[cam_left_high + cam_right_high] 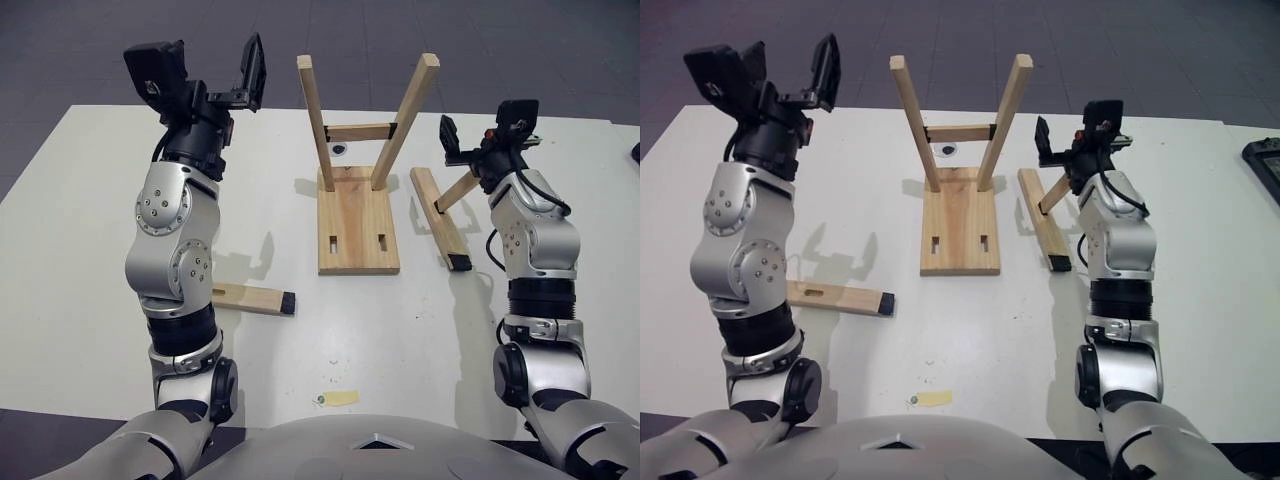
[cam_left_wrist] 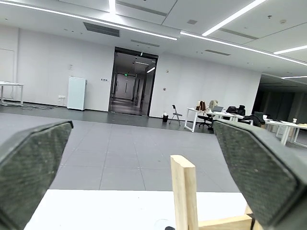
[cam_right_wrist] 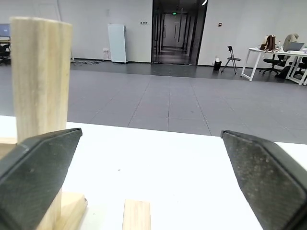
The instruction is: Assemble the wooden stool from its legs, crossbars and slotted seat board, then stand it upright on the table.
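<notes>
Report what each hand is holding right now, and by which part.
Nothing is held. The left hand is open, raised in the air. The right hand is open too, with a crossbar close by it but not clamped.

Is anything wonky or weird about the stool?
Yes. The seat board lies flat with only two standing legs, leaning apart. Its two near slots are empty, and two loose legs lie on the table.
</notes>
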### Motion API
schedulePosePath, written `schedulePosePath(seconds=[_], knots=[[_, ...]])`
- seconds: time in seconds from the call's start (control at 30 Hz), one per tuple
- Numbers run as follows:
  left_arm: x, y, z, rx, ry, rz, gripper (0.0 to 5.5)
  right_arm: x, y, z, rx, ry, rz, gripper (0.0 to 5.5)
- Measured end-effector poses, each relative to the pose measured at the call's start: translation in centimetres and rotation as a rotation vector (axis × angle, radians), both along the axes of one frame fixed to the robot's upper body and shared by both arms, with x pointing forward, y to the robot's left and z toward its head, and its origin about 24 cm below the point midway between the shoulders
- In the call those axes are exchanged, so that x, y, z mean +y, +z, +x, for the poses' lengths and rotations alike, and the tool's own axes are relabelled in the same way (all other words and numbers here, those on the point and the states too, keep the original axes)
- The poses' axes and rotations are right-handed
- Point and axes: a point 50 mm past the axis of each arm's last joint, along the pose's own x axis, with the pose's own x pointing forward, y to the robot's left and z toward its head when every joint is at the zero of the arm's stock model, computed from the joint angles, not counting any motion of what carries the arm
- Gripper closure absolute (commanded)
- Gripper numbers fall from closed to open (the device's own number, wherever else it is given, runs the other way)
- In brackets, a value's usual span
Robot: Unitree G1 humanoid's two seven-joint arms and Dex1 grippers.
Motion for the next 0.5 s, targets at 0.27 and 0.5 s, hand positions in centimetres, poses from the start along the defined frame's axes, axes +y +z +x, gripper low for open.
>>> schedulePosePath(seconds=[0.27, 0.5], knots=[[-0.3, -0.7, 0.4, 0.033, -0.007, -0.008, 0.1, 0.4, 0.0, 0.9, -0.08, -0.055, 0.097, 0.11], [-0.2, -0.7, 0.6, 0.034, -0.001, -0.016, 0.1, 0.3, 0.2, 1.5, -0.13, -0.08, 0.156, 0.11]])
